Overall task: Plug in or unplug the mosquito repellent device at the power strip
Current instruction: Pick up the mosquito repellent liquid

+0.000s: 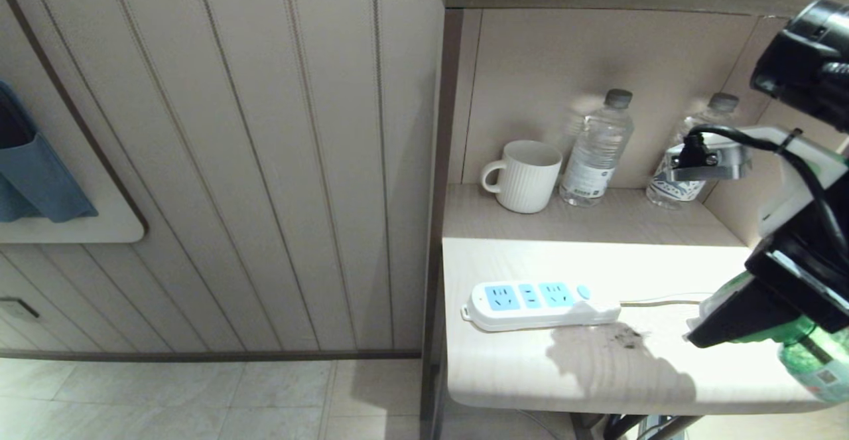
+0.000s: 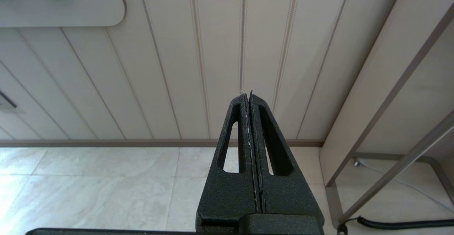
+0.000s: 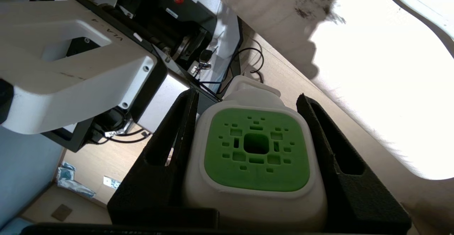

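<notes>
Right wrist view gives you the closest reading: the right gripper [image 3: 248,150] has its two black fingers [image 3: 161,171] pressed against opposite sides of the mosquito repellent device [image 3: 256,157], so the jaws are closed on its white body, with the green vented face turned toward the camera. In the head view you find the same gripper [image 1: 719,324] at the right edge, above the near part of the table [image 1: 530,373]; the translucent green bottle of the device [image 1: 812,357] shows beside it, though you cannot tell exactly how it is tilted. Next, locate the power strip [image 1: 540,304] lying flat on the table, well apart from the device, all three blue socket faces unoccupied, its cord running to the right. Farther back, on the shelf, you see a white mug [image 1: 524,176] and two water bottles [image 1: 597,148]. Left wrist view shows you the left gripper [image 2: 250,98] with jaws pressed together, holding nothing, pointing at the wall panelling [image 2: 198,57] above the floor.
</notes>
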